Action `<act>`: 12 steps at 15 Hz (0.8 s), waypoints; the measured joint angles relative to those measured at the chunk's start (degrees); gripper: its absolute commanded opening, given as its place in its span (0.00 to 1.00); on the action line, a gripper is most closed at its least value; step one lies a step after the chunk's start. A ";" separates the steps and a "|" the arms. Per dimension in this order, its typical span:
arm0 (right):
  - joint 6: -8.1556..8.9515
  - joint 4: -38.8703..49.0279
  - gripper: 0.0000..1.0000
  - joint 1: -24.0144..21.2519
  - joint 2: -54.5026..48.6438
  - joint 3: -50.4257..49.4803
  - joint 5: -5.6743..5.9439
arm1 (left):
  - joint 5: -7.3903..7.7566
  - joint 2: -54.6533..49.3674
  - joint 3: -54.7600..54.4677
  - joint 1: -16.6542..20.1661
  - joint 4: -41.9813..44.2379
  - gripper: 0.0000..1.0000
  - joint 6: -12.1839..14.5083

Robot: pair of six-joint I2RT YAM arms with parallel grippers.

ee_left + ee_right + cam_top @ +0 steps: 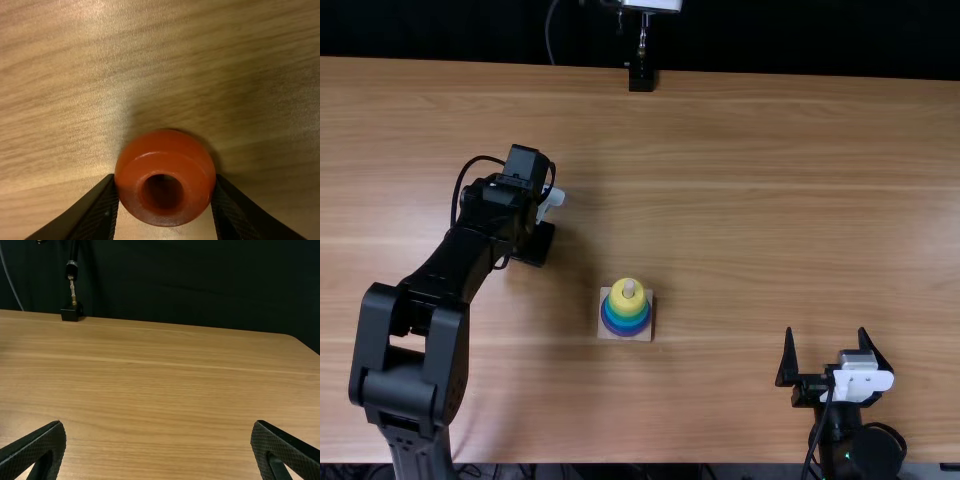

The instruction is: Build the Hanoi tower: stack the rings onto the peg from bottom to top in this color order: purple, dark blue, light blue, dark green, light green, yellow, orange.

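Note:
In the top view my left gripper (534,245) is low over the table, left of and farther back than the peg's base. Seen from the left wrist, the left gripper (165,179) has its two fingers against opposite sides of the orange ring (165,142), whose hole faces the camera. Whether the ring touches the table I cannot tell. The peg (629,288) stands on a square wooden base (606,328) with a yellow ring (627,303) uppermost; green, blue and purple show beneath it. My right gripper (826,345) stands open at the near right, and the right gripper (158,425) holds nothing.
The wooden table (750,190) stretches between and beyond the arms. A black stand (641,77) is at its far edge, with a dark curtain (190,285) behind. The left arm's links extend along the left side, and the ringed peg stands between the two grippers.

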 measured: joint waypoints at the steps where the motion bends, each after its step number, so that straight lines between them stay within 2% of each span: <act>1: -0.04 0.00 1.00 0.00 0.00 0.00 0.02 | -0.02 -0.17 0.11 0.00 -0.55 0.00 -0.02; 4: 0.00 -0.02 1.00 -0.02 0.00 0.00 0.00 | -0.11 -2.99 5.22 -0.79 -11.04 0.00 -0.15; 8: 0.00 0.00 1.00 -0.02 0.00 0.00 0.00 | 0.02 -9.55 16.70 -3.67 -25.35 0.00 -0.31; 12: -0.02 0.00 1.00 0.00 0.00 0.00 0.02 | 0.00 -11.10 22.73 -8.50 -34.03 0.00 -4.13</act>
